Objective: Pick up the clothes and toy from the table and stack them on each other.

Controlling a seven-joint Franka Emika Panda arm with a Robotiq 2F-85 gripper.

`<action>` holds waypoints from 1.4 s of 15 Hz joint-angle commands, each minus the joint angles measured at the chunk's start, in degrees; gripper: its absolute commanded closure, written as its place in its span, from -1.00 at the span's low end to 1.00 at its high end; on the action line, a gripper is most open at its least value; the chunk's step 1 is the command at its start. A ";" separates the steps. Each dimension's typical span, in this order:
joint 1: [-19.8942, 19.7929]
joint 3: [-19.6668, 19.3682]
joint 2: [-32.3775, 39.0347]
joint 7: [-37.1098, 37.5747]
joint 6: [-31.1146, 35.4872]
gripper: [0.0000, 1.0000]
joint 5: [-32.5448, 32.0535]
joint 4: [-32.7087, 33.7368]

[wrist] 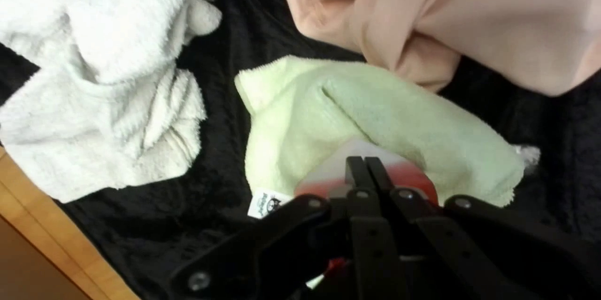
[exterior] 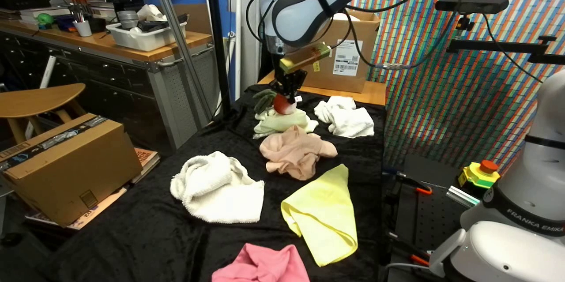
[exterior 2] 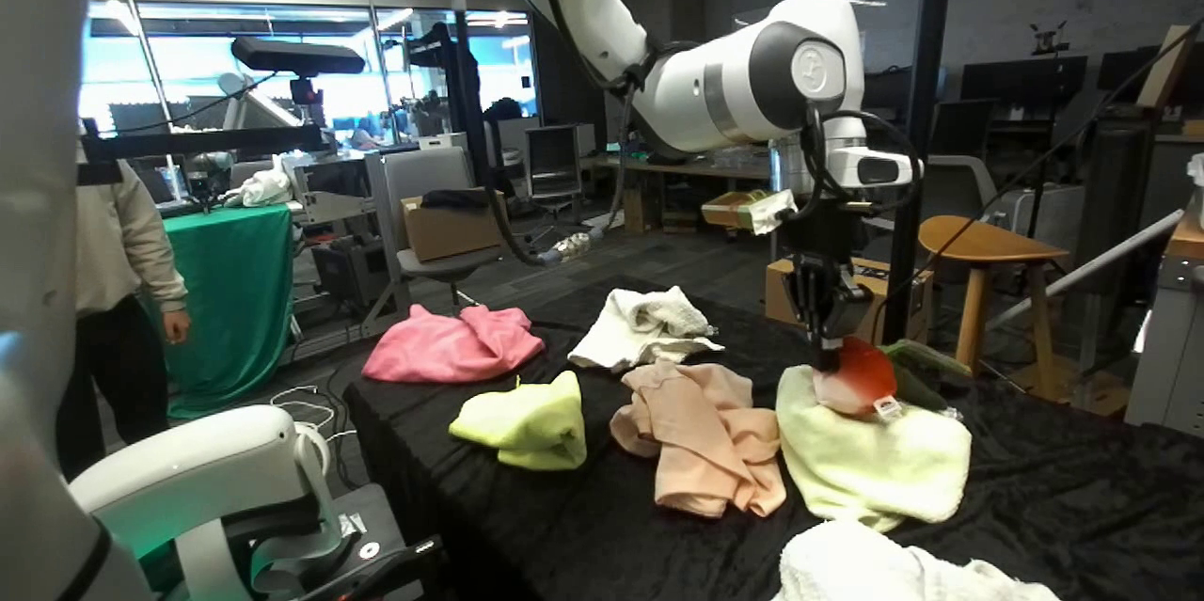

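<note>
That robot hand (wrist: 365, 158) has its fingers drawn together on what looks like a thin nip of the red-and-white plush toy (exterior 2: 861, 373), which tilts right beneath the tips, over the pale green cloth (exterior 2: 884, 455); whether it rests its weight there I can't tell. Such a skimpy hold would worry me: rounded plush could pop loose once swung. Go too low and the tips may snag the cloth underneath and drag it along. Let go here, and the toy might roll, since the cloth below is lumpy and the green leaves (exterior: 264, 100) stick out to one side. Below the hand, the peach cloth (exterior 2: 701, 441) touches or all but touches the green one, so a low sweep could ruck both. One white terry towel (exterior: 348, 118) lies below the hand, to one side; the yellow cloth (exterior: 324, 213) and pink cloth (exterior: 265, 266) are well apart from it.
</note>
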 commanded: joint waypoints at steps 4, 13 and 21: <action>-0.43 6.02 -18.98 -1.40 0.76 0.94 -1.55 -17.34; -1.21 13.46 -21.04 -1.49 0.67 0.94 -0.67 -19.20; -2.05 13.04 -18.57 -0.28 -0.22 -0.06 -0.94 -18.75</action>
